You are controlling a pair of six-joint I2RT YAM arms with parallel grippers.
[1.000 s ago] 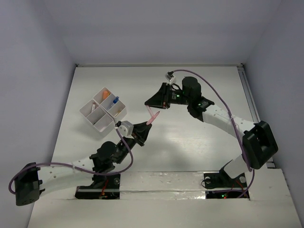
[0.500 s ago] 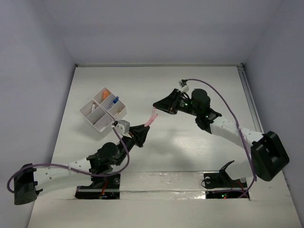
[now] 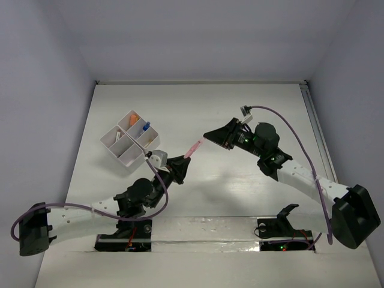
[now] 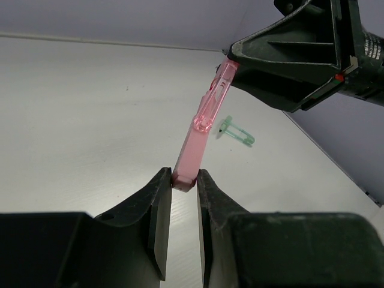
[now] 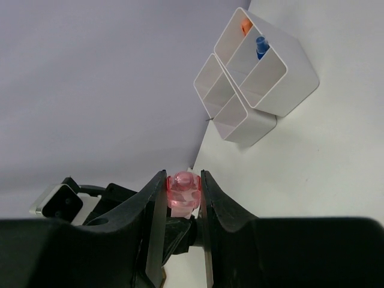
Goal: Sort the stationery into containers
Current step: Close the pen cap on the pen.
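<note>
Tray (image 3: pixel 129 157): set on the table (image 3: pixel 240 102), at the far left; six joined compartments are seen.
In tray: an orange piece (image 3: pixel 135 117) is lodged in the far compartment and a blue item (image 3: pixel 146 126) in the one beside it. Nothing is seen in the other compartments in the right wrist view, but the top view shows a whitish piece in one.
Left jaws: nearly closed, pinched on the lower end of the marker, just right of the tray and above the table.
Marker (image 3: pixel 193 148): pink, held in the air at both ends, slanting up and away from the tray; the table is not touched by it.
Right jaws: parted a little, clamped on the marker's clear upper end, farther right of the tray.
Green piece (image 4: pixel 236 130): small and clip-like, lying on the table on the side of the marker away from the tray; seen only in the left wrist view.
Done: at least three items are judged sorted.
Left: the marker is to be handed over or pulled apart (which of the two cannot be told), then dropped in the tray; the green piece is judged to be left for afterwards. No other loose stationery is seen.
</note>
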